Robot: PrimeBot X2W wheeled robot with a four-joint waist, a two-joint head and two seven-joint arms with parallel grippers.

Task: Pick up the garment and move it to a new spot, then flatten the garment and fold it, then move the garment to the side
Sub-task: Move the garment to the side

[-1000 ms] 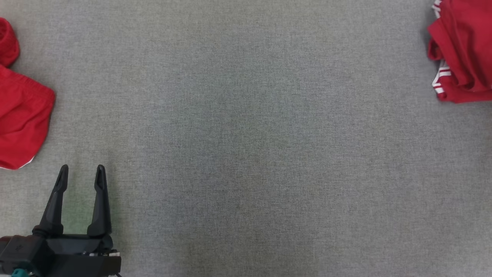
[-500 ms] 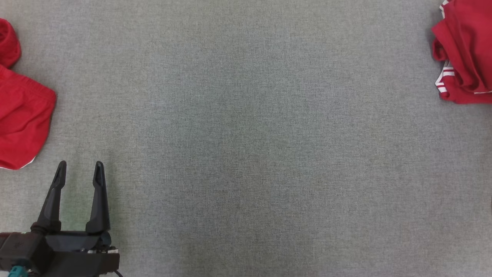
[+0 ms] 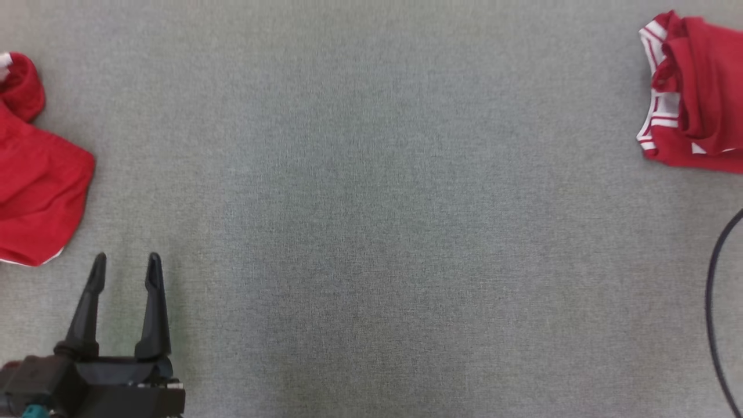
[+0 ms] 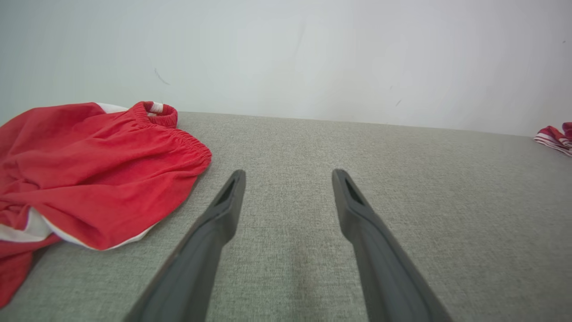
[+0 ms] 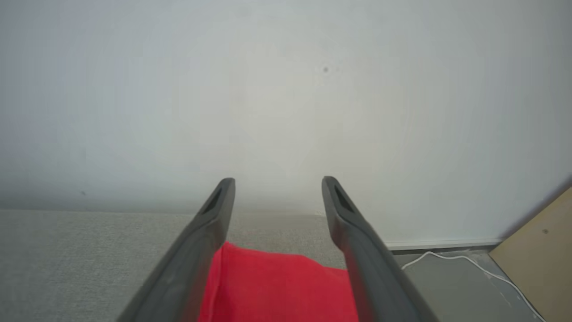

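The left hand [image 3: 126, 256] is open and empty over the near desk [image 3: 371, 232], beside a red heap [image 3: 40, 180]. Far right, the right hand [image 5: 278, 180] stands released above the garment [image 3: 696, 87], which looks folded and set aside; little seems left.

Grey fabric surface [image 3: 371, 203], plain white wall [image 4: 286, 53], white cable [image 5: 429, 253] on grey floor [image 5: 447, 288]

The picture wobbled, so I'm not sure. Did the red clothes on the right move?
Yes. The camera shifted too, but the red clothes spread their striped edge left, toward the shorts.
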